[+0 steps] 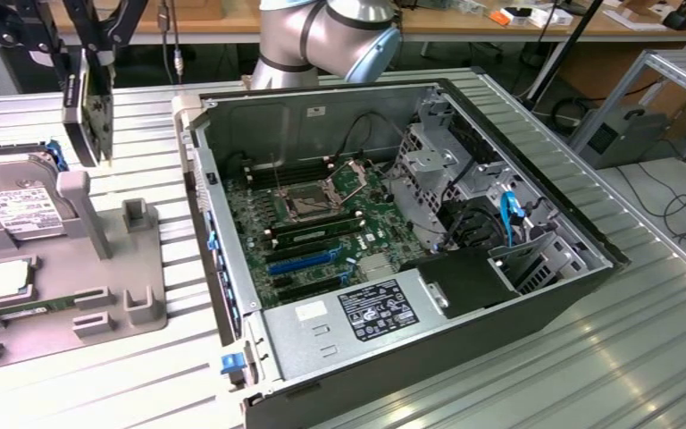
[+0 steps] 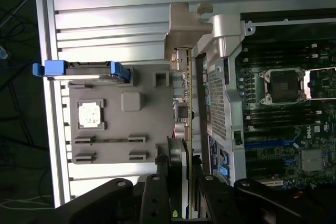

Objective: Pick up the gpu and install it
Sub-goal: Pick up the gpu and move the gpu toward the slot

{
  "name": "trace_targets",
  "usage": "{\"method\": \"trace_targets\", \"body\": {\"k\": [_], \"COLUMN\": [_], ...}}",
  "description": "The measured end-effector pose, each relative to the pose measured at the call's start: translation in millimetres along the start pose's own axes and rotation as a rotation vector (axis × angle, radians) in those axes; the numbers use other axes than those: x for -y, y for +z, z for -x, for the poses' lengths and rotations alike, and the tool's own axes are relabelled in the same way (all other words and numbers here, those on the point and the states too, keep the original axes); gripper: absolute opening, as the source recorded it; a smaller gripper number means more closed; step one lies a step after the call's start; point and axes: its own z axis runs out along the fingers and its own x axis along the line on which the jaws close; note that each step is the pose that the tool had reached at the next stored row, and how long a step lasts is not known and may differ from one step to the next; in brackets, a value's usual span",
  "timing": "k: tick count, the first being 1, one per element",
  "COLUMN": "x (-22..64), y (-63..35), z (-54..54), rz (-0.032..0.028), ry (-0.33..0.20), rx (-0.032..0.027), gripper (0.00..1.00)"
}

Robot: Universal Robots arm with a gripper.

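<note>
The hand (image 1: 86,54) clamps the gpu (image 1: 88,121) upright above the surface (image 1: 81,393) (edge downward, presumably to suit a slot), beside the computer case (image 1: 463,350).

My jaws are clamped on the top of the graphics card (image 1: 87,121), which hangs upright over the slatted metal table (image 1: 117,375), just to the exterior view's left of the open computer case (image 1: 355,357). Near the card, further to that left, a grey holder (image 1: 104,295) carries a hard drive (image 1: 15,210) with a white label and a small square chip (image 1: 4,279). The case lies on its side with its green board (image 1: 319,223) exposed. My arm (image 1: 325,36) comes down to that left of it.
</note>
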Motion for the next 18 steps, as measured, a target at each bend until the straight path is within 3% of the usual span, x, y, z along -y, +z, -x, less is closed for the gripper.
{"method": "trace_targets", "body": {"k": [18], "x": [-1.1], "y": [0.9], "z": [15.7], "rz": [-0.0001], "ry": [0.000], "rx": [0.0000], "gripper": [0.27]}}
